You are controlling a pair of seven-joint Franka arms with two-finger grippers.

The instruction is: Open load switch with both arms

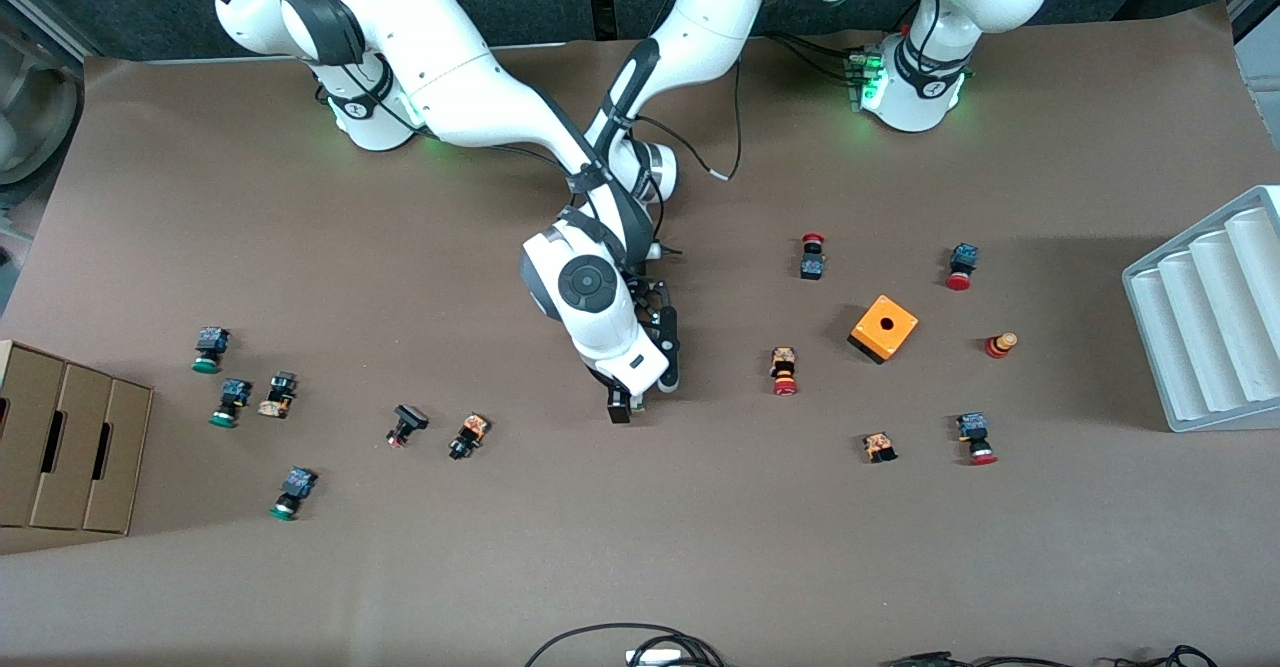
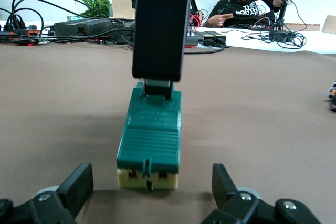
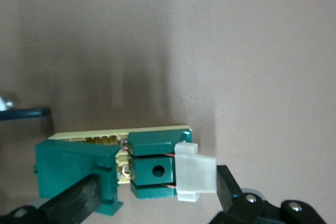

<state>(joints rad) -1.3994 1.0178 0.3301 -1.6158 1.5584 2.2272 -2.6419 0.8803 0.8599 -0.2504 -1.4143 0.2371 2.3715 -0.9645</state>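
In the front view both arms meet near the middle of the table, well apart from the orange cube (image 1: 884,328) toward the left arm's end; the right gripper (image 1: 625,402) points down at the table, and the left gripper (image 1: 660,342) sits just beside it, the load switch itself hidden under them. In the left wrist view the load switch (image 2: 151,145) lies flat on the table between the left gripper's (image 2: 152,195) spread fingers, which touch nothing, while one black finger of the right gripper hangs above it. In the right wrist view the right gripper (image 3: 152,192) is open above the load switch (image 3: 105,169), its white end showing. I judge the switch not yet pinned or opened; neither gripper holds it.
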